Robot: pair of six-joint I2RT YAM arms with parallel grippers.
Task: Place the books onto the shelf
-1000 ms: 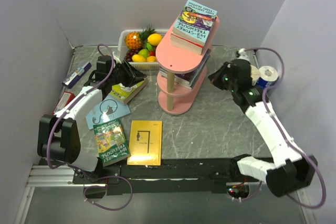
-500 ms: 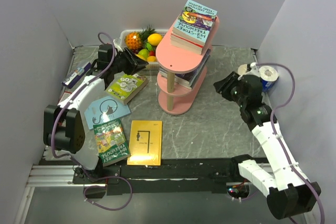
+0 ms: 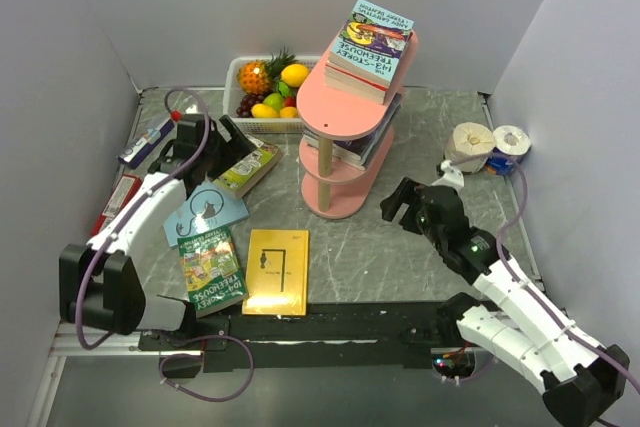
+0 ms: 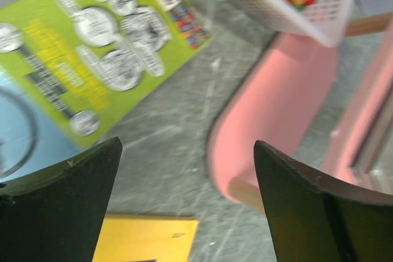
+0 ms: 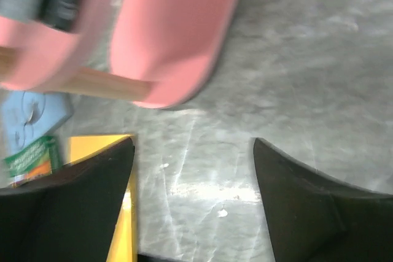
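Note:
The pink shelf [image 3: 345, 127] holds a stack of books [image 3: 372, 47] on its top tier and more books [image 3: 365, 142] on the middle tier. On the table lie a lime-green book [image 3: 247, 167], a light-blue book [image 3: 205, 212], a green Treehouse book [image 3: 212, 272] and a yellow book [image 3: 277, 272]. My left gripper [image 3: 238, 142] hovers open over the lime-green book [image 4: 92, 47], holding nothing [image 4: 187, 170]. My right gripper [image 3: 398, 205] is open and empty [image 5: 193, 170] over bare table, right of the shelf base [image 5: 178, 35], with the yellow book [image 5: 101, 144] beyond its left finger.
A white fruit basket [image 3: 240, 72] stands behind the shelf's left side. Two toilet rolls [image 3: 470, 145] sit at the right wall. A blue-white carton [image 3: 150, 137] and a red packet [image 3: 118, 197] lie along the left wall.
Both grippers have opened. The right arm has drawn back from the shelf's middle tier toward the near side. The left gripper swung toward the basket and came back over the lime-green book.

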